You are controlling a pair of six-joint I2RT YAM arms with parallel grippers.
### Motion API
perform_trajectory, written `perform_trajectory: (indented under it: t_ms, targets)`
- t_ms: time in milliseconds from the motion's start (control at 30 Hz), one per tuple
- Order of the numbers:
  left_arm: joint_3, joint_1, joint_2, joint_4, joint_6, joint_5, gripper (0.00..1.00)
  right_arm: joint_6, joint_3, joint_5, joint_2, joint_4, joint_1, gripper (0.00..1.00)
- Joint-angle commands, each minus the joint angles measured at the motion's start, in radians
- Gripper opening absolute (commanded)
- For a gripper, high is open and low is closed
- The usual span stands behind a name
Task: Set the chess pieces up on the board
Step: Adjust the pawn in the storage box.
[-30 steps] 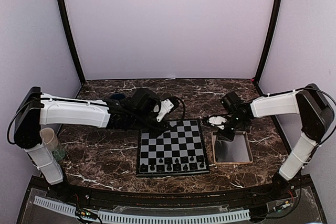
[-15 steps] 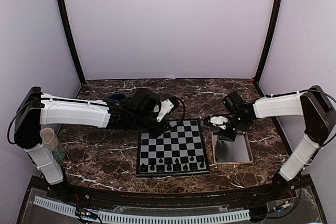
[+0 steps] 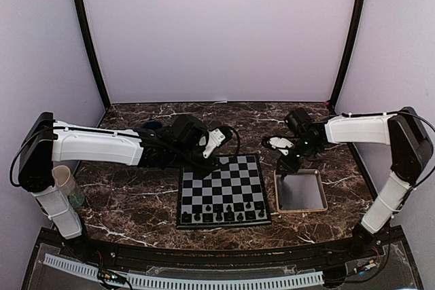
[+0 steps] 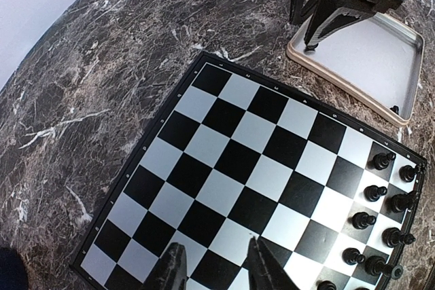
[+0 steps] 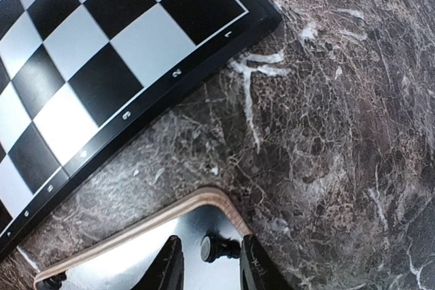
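Observation:
The board point(image 3: 223, 183) lies in the middle of the table, with several dark chess pieces point(image 3: 224, 212) lined up on its two nearest rows. My left gripper point(image 4: 214, 263) hovers open above the board's point(image 4: 231, 161) far left part with nothing between its fingers; the pieces point(image 4: 380, 208) stand at the right of that view. My right gripper point(image 5: 211, 263) stands open over the far left corner of the tan-rimmed tray point(image 5: 136, 229). One chess piece point(image 5: 216, 248) lies on its side between the fingers, its head against the right finger and a gap at its base.
The tray point(image 3: 300, 191) sits right of the board. Another small piece point(image 5: 54, 280) lies further along the tray's rim. A pale cup point(image 3: 64, 183) stands by the left arm's base. Dark marble surrounds the board, and walls close in the back and sides.
My right gripper has risen a little over the tray's far left corner. The left arm has not moved.

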Motion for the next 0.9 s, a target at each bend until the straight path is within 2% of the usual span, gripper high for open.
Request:
perform_trajectory:
  t_ms: [0, 133, 633, 867]
  targets:
    - [0.007, -0.009, -0.001, -0.004, -0.006, 0.01, 0.34, 0.09, 0.072, 0.019, 0.097, -0.023, -0.005, 0.3]
    - [0.002, -0.009, -0.006, -0.005, -0.007, -0.003, 0.34, 0.101, 0.092, 0.057, 0.135, -0.029, -0.004, 0.29]
    - [0.011, -0.01, 0.006, -0.009, 0.0, 0.0, 0.34, 0.083, 0.055, 0.196, 0.11, -0.033, -0.004, 0.33]
    - [0.011, -0.01, 0.007, -0.01, 0.002, -0.003, 0.34, 0.062, 0.016, 0.296, 0.047, -0.047, -0.009, 0.37]
